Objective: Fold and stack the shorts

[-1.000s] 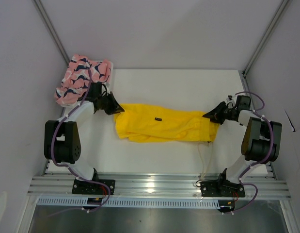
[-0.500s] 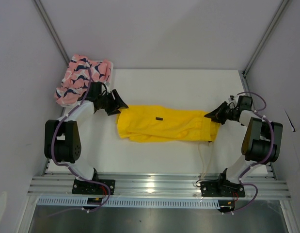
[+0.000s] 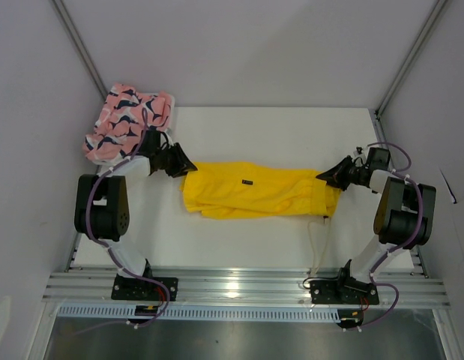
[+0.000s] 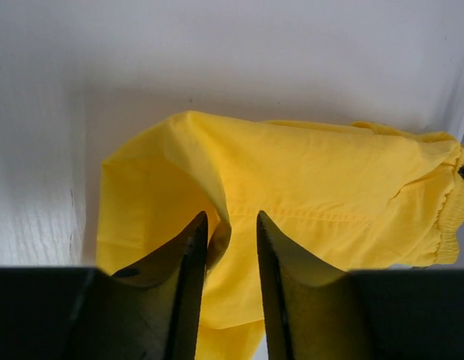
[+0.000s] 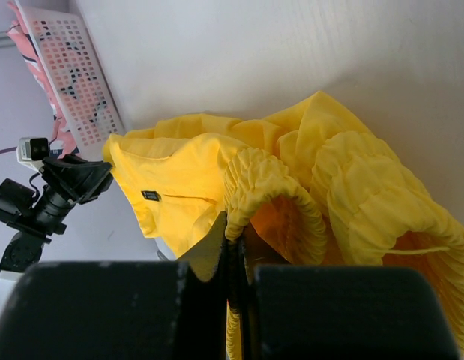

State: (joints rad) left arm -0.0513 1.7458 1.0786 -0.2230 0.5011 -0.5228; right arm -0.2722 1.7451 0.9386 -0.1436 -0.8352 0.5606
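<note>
The yellow shorts (image 3: 254, 191) lie stretched left to right across the middle of the table. They also show in the left wrist view (image 4: 314, 180) and the right wrist view (image 5: 187, 172). My left gripper (image 3: 182, 163) is at their left end. In its own view it (image 4: 230, 217) is open, with a raised fold of yellow cloth against the left finger (image 4: 193, 247). My right gripper (image 3: 326, 178) is at the right end and shut on the gathered elastic waistband (image 5: 233, 225). The pink whale-print shorts (image 3: 127, 120) lie heaped at the back left.
A white mesh basket (image 5: 70, 82) stands under the pink shorts at the table's back left corner. The yellow shorts' thin white drawstring (image 3: 314, 241) runs along the table in front of their right end. Grey walls and metal frame posts close in the sides.
My left gripper has let go of the shorts' left end, opened and moved down a little. The cloth's left end has settled. The right gripper has kept its hold.
</note>
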